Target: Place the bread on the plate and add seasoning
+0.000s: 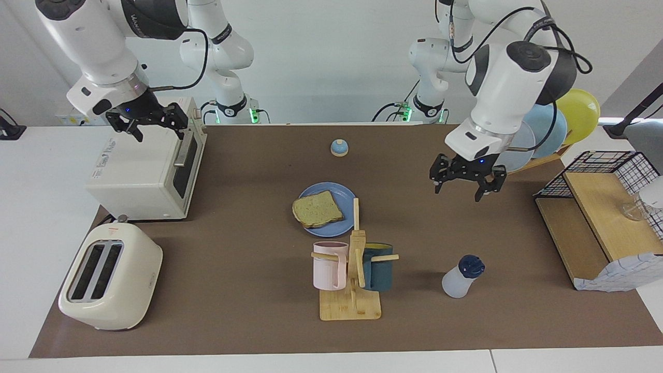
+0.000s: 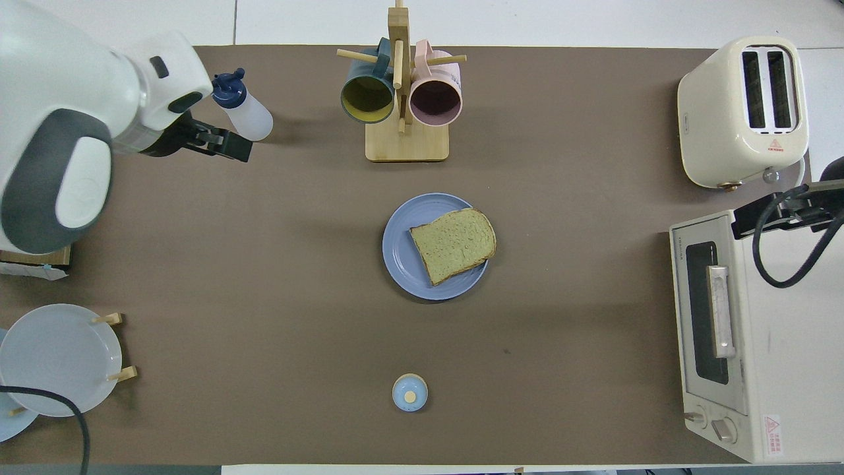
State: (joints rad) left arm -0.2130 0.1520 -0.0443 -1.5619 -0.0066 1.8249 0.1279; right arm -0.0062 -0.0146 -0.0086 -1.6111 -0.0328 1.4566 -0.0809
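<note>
The bread point(image 1: 317, 209) lies on the medium-blue plate point(image 1: 339, 195) in the middle of the mat; its crust overhangs the rim slightly in the overhead view, which shows both the bread point(image 2: 453, 244) and the plate point(image 2: 401, 254). The seasoning bottle point(image 1: 461, 278), white with a navy cap, stands on the mat toward the left arm's end, beside the mug rack; it also shows in the overhead view point(image 2: 245, 113). My left gripper point(image 1: 459, 191) is open and empty, raised over the mat short of the bottle and apart from it point(image 2: 221, 140). My right gripper point(image 1: 158, 132) is open and empty over the toaster oven.
A wooden mug rack point(image 1: 353, 290) with a pink and a teal mug stands farther from the robots than the plate. The toaster oven point(image 1: 150, 171) and a cream toaster point(image 1: 109, 277) are at the right arm's end. A blue bell point(image 1: 339, 147), a plate rack point(image 1: 544, 129) and a wire-and-wood shelf point(image 1: 595, 217) are also present.
</note>
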